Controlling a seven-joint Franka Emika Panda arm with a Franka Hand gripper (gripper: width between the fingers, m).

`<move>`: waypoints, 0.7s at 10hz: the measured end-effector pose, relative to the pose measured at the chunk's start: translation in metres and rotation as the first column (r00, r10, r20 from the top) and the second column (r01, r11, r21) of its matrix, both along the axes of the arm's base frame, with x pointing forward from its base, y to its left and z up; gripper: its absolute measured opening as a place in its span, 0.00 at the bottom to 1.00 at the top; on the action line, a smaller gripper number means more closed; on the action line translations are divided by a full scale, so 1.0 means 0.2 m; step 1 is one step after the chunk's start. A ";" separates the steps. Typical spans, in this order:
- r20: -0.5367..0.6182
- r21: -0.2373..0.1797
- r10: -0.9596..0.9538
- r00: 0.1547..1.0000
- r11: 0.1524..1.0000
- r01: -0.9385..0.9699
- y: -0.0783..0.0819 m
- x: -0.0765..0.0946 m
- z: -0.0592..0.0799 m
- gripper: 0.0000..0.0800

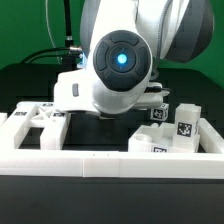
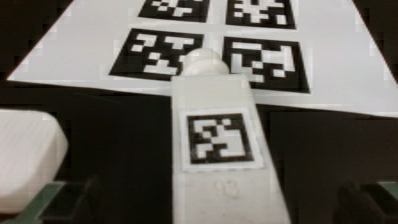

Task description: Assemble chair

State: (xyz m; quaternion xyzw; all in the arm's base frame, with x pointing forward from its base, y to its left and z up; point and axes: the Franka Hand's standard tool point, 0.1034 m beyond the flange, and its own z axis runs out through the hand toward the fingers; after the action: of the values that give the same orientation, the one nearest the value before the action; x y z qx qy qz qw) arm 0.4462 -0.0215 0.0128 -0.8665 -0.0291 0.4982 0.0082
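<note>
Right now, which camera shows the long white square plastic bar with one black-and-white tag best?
The wrist view: the long white square plastic bar shows close up, nearly full length, its tag plain to read. In the exterior view the robot's arm hides that spot; I cannot pick it out there.

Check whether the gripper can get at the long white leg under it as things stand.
Probably yes. In the wrist view the long white leg lies lengthwise between the fingers of the open gripper, with nothing on top of it. The white block beside it sits apart, though it may crowd one finger.
</note>
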 end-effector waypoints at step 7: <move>-0.008 -0.018 -0.011 1.000 1.000 0.011 0.00 -0.02 -0.01 0.50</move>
State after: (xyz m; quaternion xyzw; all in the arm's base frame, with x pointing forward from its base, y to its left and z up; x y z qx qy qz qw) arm 0.4422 -0.0223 0.0114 -0.8646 -0.0198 0.5020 0.0036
